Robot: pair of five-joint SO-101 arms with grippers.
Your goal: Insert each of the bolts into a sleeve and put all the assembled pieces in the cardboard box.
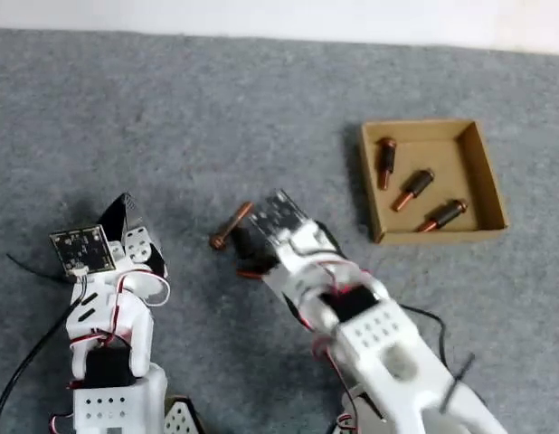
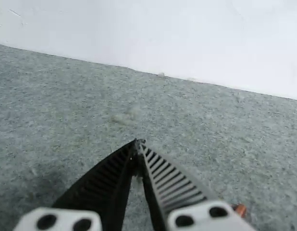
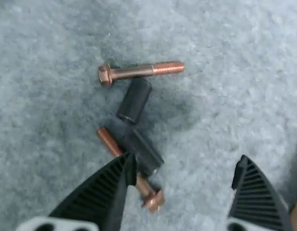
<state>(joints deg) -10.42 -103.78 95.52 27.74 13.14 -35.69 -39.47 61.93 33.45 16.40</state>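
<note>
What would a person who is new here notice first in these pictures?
The cardboard box, right in the high view, holds three assembled pieces. Near the open right end effector lie two bare bolts and two empty black sleeves, all on grey carpet.

The worktop (image 1: 216, 117) was covered in rough, fuzzy grey cloth. The bolt (image 3: 139, 71) was shiny copper-coloured metal, the sleeve (image 3: 134, 100) was smooth, dull black, and the cardboard box (image 1: 442, 236) was plain brown, not shiny. The right tool (image 3: 187, 159) had ribbed black plastic fingers (image 3: 256, 192).
</note>
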